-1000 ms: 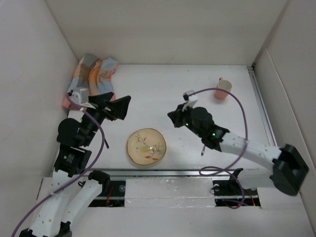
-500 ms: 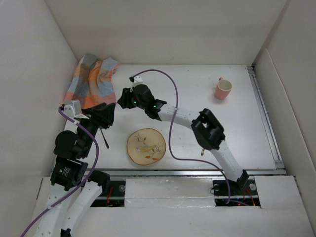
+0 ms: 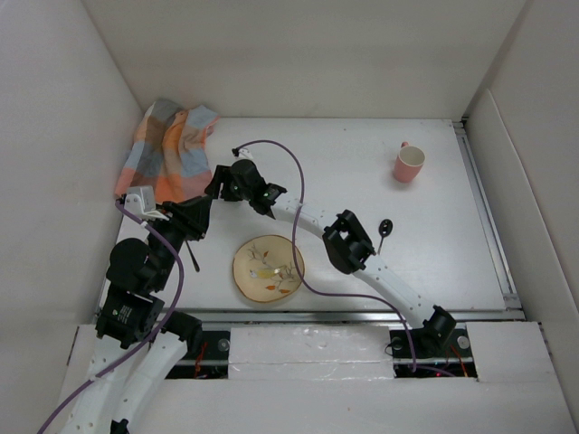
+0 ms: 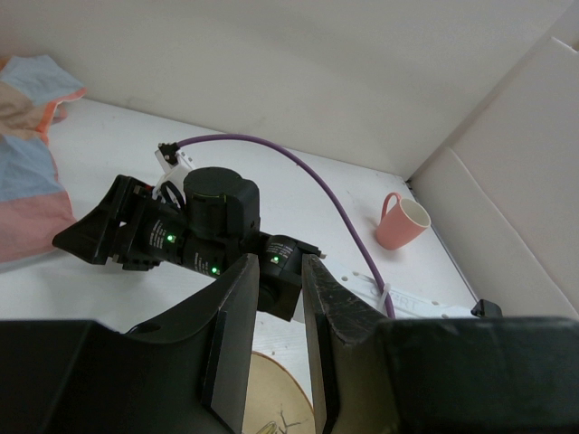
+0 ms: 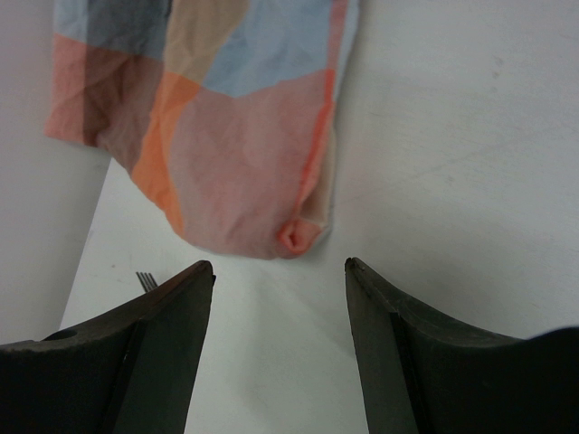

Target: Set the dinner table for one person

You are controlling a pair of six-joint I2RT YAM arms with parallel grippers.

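Checked cloth (image 3: 167, 149): bunched, hem just ahead of the right gripper (image 5: 278, 269) fingertips. Left gripper (image 4: 280, 271): fingers a narrow gap apart, nothing between them; fork (image 3: 192, 256) just beside it. Right gripper: fingers spread wide, empty. Dinner table (image 3: 344, 181) lies beneath both grippers. Plate (image 3: 268, 268), spoon (image 3: 384, 228) and mug (image 3: 408, 164) sit rightward of the fingers.

White arm links (image 3: 395, 289); black joint housings (image 3: 347, 242); purple cables (image 4: 253, 138); green LEDs (image 4: 213, 268); black wedge-shaped tool fingers (image 5: 154, 353).
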